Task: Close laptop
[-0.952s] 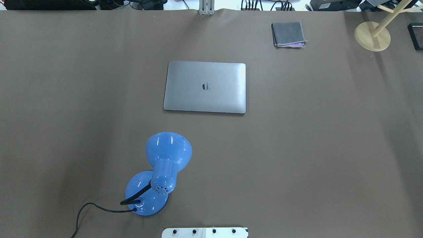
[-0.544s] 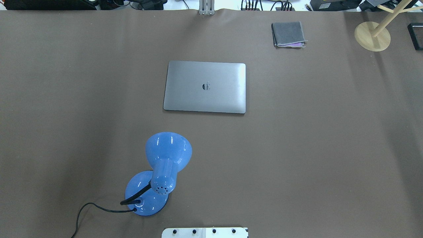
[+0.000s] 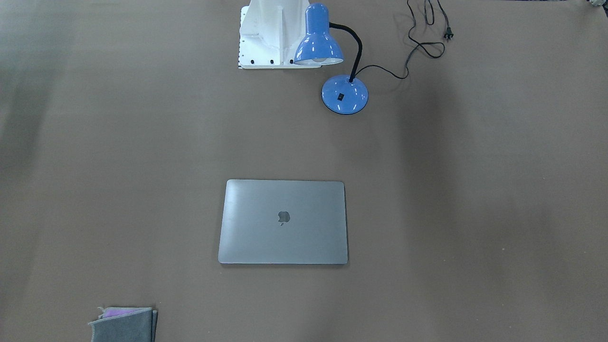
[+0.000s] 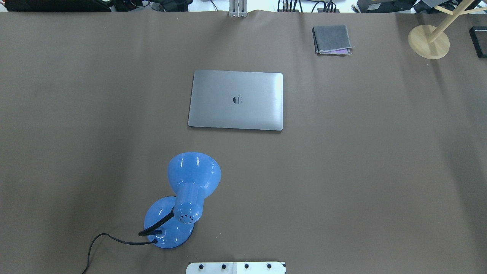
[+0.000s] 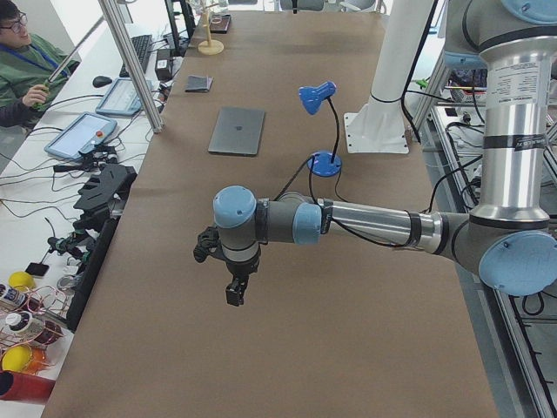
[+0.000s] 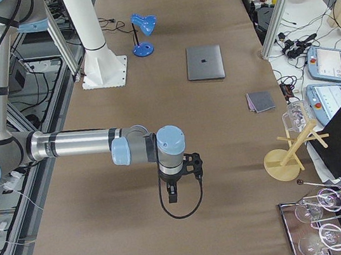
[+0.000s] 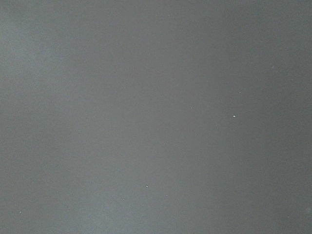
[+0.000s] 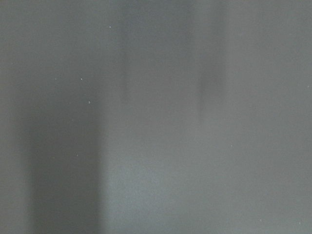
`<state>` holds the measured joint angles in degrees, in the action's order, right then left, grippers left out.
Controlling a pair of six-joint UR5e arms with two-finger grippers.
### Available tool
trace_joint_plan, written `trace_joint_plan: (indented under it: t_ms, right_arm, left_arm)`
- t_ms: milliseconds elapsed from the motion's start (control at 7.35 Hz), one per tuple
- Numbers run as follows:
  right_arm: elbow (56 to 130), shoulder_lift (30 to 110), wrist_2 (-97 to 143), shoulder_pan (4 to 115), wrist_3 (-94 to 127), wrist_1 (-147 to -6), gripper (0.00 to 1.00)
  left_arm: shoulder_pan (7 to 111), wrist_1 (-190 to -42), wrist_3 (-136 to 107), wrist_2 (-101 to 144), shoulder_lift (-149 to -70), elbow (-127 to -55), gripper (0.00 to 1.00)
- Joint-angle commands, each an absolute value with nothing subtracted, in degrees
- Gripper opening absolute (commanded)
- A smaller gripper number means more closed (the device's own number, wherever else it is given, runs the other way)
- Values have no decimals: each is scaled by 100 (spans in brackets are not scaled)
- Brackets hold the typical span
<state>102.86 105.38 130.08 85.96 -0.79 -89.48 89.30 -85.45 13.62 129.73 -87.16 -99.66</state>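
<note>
**Lying shut at mid-table, the laptop sits well apart from both arms**

Resting flat on the brown table (image 4: 361,152), the laptop (image 4: 236,100) has its lid down on the base. The space-grey lid faces up with the dark apple logo at its middle. No keyboard or screen shows in any view. Nothing touches it.

A blue desk lamp (image 4: 192,179) stands between the laptop and the robot's white base plate (image 4: 236,268), a little toward the robot's left. Its shade tips toward the laptop and its black cord (image 4: 95,243) lies looped on the table. A folded grey cloth (image 4: 331,39) lies near the far edge, to the robot's right of the laptop. Farther right stands a wooden stand (image 4: 428,42) on a round foot.

The left gripper (image 5: 235,292) hangs pointing down over bare table near the robot's left end, far from the laptop. The right gripper (image 6: 172,194) hangs likewise near the right end, a black cable looping beneath it. Both show only in the side views, so I cannot tell whether their jaws are released or clenched. Both wrist cameras show only a blurred, plain surface.
</note>
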Motion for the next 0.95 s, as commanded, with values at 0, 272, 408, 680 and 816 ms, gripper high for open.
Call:
trace_joint_plan:
  t_ms: [0,272,408,680,816]
  right_arm:
    - [10301,10538,13008,8596,-79,-8947,100]
    - [10301,10538,13008,8587,-79,-8939,100]
    - [10292,10538,13017,8587,-79,-8921,100]
    - [10283,10547,13008,8587,-79,-8921,100]
    - [10292,10547,13017,8578,-79,-8921,100]
  left_arm:
    - [8930,-8560,1362,12973,-8727,-9967,99]
    - [8930,-8569,1362,12973,-8710,-9967,99]
    - [8930,-8561,1362,12973,-8710,-10002,99]
    - [8930,-8561,1362,12973,-8710,-10046,99]
    - [8930,-8561,1362,12973,-8710,-10037,99]
